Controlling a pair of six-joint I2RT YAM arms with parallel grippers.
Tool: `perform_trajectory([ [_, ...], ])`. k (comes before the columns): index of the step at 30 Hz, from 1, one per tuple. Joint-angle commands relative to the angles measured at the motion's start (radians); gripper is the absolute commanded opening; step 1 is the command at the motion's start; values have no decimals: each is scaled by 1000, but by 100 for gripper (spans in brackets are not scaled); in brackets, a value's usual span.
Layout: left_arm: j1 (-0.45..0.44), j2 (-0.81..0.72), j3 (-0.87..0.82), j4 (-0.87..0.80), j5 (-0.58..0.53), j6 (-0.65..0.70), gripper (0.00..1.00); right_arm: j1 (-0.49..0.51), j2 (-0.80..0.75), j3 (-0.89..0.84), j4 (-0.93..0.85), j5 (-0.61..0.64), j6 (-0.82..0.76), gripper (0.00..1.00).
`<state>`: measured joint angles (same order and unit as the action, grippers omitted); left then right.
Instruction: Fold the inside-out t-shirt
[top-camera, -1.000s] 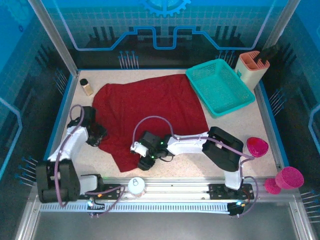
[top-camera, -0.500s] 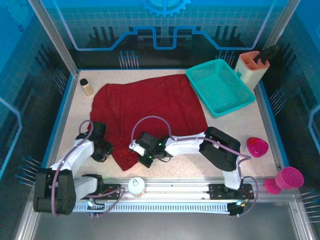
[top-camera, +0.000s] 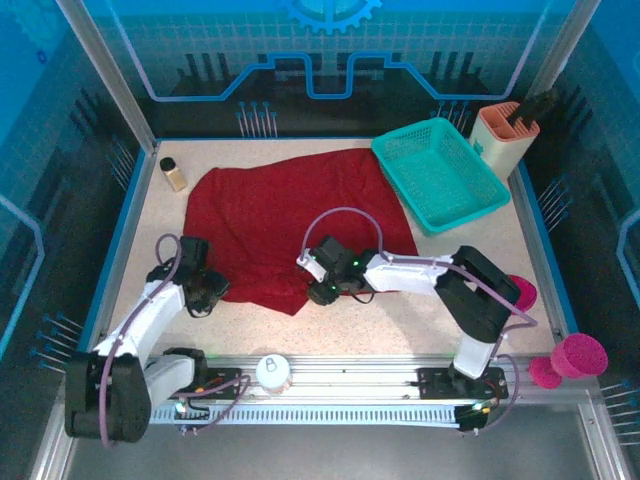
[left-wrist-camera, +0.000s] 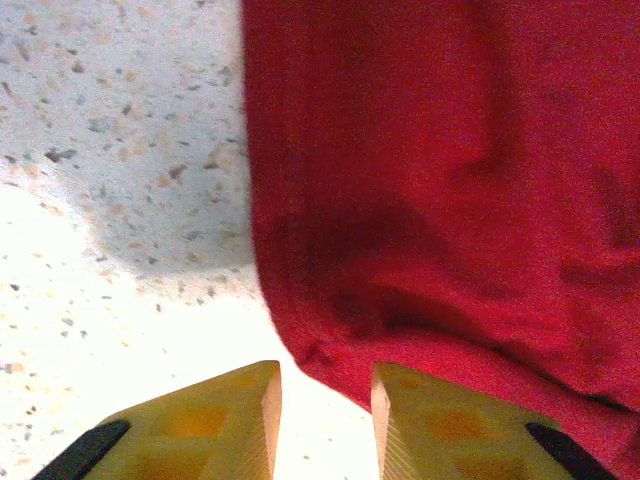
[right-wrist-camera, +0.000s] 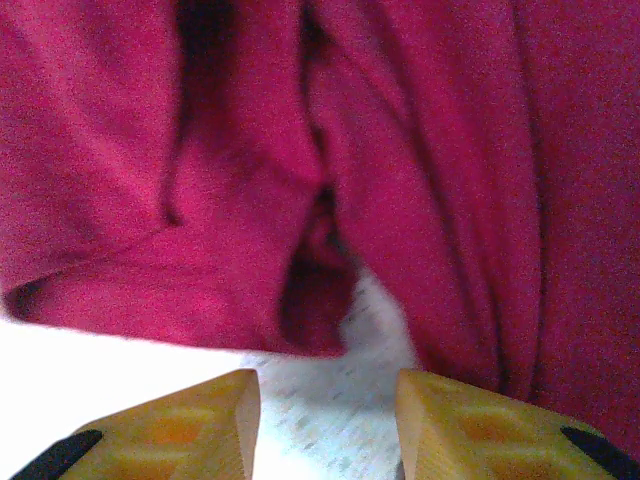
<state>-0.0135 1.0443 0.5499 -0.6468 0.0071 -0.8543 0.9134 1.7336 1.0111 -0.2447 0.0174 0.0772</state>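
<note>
Dark red short-sleeved cloth t-shirt (top-camera: 290, 215) lies spread over the middle of the table (top-camera: 400, 325). Teal plastic mesh basket (top-camera: 440, 175) at the far right corner, just beside the shirt. Small dark-capped bottle (top-camera: 173, 173) near the far left corner. Left gripper (left-wrist-camera: 325, 400) and right gripper (right-wrist-camera: 325, 400) are at the shirt's near hem, fingers apart, bare table between.

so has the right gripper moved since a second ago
Yes. The right gripper has shifted rightward and away from the near rail, toward the teal basket, with the red t-shirt under it.
</note>
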Motion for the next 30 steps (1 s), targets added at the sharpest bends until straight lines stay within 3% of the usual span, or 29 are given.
perform_trajectory([
  [1,-6,-35,12,-35,53,27,31,55,-83,-5,-29,-89,31,41],
  [9,-5,76,55,15,52,39,36,64,28,31,152,-258,230,49],
  [14,0,162,92,27,57,53,36,38,116,84,154,-255,288,55],
  [25,48,184,85,47,59,70,38,26,161,91,167,-226,267,56],
  [30,79,215,76,72,74,65,38,31,195,128,163,-213,239,48],
])
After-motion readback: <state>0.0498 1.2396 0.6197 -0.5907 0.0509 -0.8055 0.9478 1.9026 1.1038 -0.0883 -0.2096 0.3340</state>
